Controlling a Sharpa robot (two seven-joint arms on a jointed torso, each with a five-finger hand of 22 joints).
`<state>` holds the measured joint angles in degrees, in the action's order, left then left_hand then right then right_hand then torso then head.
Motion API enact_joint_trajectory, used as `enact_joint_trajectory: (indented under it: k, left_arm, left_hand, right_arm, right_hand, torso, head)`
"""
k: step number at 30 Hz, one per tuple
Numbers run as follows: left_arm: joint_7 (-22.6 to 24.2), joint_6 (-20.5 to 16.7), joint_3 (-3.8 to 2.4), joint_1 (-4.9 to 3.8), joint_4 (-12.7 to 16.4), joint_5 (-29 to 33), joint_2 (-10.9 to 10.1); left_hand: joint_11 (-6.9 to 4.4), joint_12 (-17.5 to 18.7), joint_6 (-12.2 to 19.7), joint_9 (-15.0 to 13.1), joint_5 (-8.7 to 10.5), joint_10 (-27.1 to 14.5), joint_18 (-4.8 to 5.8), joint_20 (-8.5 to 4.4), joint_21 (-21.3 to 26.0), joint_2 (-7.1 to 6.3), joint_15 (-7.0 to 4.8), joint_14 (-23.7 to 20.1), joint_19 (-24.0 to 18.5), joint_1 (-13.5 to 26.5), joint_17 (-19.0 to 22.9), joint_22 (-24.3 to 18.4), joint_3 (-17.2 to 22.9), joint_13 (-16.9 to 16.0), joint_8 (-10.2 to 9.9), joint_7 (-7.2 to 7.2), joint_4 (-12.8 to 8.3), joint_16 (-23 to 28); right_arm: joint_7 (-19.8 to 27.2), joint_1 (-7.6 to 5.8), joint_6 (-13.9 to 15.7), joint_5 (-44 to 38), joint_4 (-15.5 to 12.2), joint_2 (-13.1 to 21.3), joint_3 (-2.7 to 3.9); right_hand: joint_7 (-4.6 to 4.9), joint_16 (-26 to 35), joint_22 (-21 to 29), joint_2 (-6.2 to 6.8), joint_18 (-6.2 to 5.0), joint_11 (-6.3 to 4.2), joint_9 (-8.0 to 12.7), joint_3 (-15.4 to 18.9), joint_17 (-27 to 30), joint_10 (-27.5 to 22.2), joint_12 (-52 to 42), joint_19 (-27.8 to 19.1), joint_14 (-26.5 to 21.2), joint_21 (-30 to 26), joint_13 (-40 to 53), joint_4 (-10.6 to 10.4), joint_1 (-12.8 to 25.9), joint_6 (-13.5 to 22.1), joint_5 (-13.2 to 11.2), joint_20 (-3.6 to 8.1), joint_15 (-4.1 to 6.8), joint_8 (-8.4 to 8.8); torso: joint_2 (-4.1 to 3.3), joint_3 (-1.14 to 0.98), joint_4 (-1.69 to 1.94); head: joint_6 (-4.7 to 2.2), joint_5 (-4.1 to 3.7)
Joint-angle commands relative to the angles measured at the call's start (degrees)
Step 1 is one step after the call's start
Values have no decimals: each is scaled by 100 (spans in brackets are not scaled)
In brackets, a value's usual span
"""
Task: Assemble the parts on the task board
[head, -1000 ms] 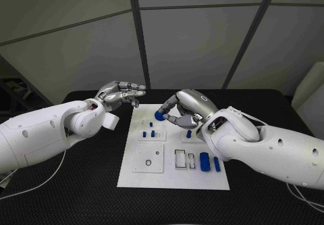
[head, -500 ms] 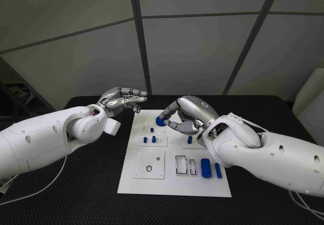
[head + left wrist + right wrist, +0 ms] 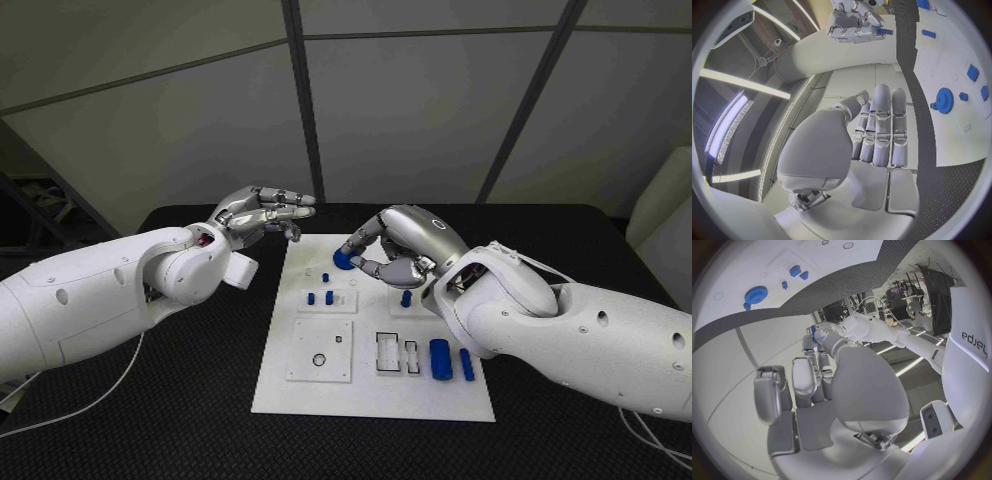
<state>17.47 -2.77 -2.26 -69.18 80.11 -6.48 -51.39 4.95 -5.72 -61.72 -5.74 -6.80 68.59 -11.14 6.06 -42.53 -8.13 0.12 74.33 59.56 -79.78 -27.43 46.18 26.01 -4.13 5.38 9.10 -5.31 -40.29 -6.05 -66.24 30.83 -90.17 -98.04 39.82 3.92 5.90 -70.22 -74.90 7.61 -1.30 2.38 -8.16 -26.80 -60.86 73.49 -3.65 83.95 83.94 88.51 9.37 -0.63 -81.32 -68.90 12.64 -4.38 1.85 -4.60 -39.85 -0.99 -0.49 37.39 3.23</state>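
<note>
The white task board [image 3: 375, 390] lies in the middle of the black table. My right hand [image 3: 397, 245] hovers over its far end and pinches a blue gear [image 3: 882, 31] in its fingertips. Just beneath those fingers another blue gear [image 3: 944, 100] lies flat on the board [image 3: 954, 130]; the gear [image 3: 756, 293] also appears in the right wrist view, and its blue edge [image 3: 343, 258] peeks out in the head view. My left hand [image 3: 267, 212] hangs above the board's far left corner, fingers loosely bent, holding nothing.
Short blue pegs [image 3: 327, 296] stand in a row mid-board, with another [image 3: 405, 297] to their right. Two longer blue pieces [image 3: 438, 357] lie near the board's front right. A square white plate [image 3: 319, 350] with a ring sits front left. Black mat surrounds the board.
The whole picture has shifted since the earliest frame, so the camera moved. Both hands keep their poses, and the right hand still holds its blue piece.
</note>
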Motion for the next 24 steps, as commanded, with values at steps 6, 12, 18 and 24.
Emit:
enact_joint_trajectory:
  k: [6, 12, 18, 24]
  left_arm:
    - [93, 18, -4, -8, 5, 29, 1]
    - [94, 17, -4, -8, 4, 29, -1]
    - [96, 18, -4, -8, 4, 29, 1]
    - [97, 19, -4, -8, 5, 29, 2]
  left_hand:
    - [27, 0, 28, 7, -1, 8, 63, 1, 4, 40, -2, -37, -26, -4, 7, -7, -15, -7, -38, 11, -10, 40]
    - [27, 0, 28, 7, -1, 8, 63, 1, 4, 40, -2, -37, -26, -4, 7, -7, -15, -7, -38, 11, -10, 40]
    - [27, 0, 28, 7, -1, 8, 63, 1, 4, 40, -2, -37, -26, -4, 7, -7, -15, -7, -38, 11, -10, 40]
    - [27, 0, 28, 7, -1, 8, 63, 1, 4, 40, -2, -37, -26, -4, 7, -7, -15, -7, -38, 11, -10, 40]
  right_arm:
    - [80, -10, 68, 26, -1, -10, 4]
    - [92, -10, 67, 36, 5, -16, 4]
    - [103, -10, 67, 49, 12, -30, 4]
    - [120, -10, 63, 67, 22, -55, 3]
  right_hand:
    - [14, -1, -1353, -36, 82, 1, -5, 2, 9, 33, 10, 507, 124, -5, 5, 42, 0, -26, 19, 40, 45, -25]
    - [14, -1, -1353, -36, 82, 1, -5, 2, 9, 33, 10, 507, 124, -5, 5, 42, 0, -26, 19, 40, 45, -25]
    - [14, -1, -1353, -36, 82, 1, -5, 2, 9, 33, 10, 507, 124, -5, 5, 42, 0, -26, 19, 40, 45, -25]
    - [14, -1, -1353, -36, 82, 1, -5, 2, 9, 33, 10, 507, 124, -5, 5, 42, 0, -26, 19, 40, 45, -25]
  torso:
    - [0, -1, 2]
    - [1, 1, 2]
    - [1, 1, 2]
    - [-2, 0, 5]
  head:
    - [56, -5]
    - [90, -10]
    - [100, -11]
    - [112, -10]
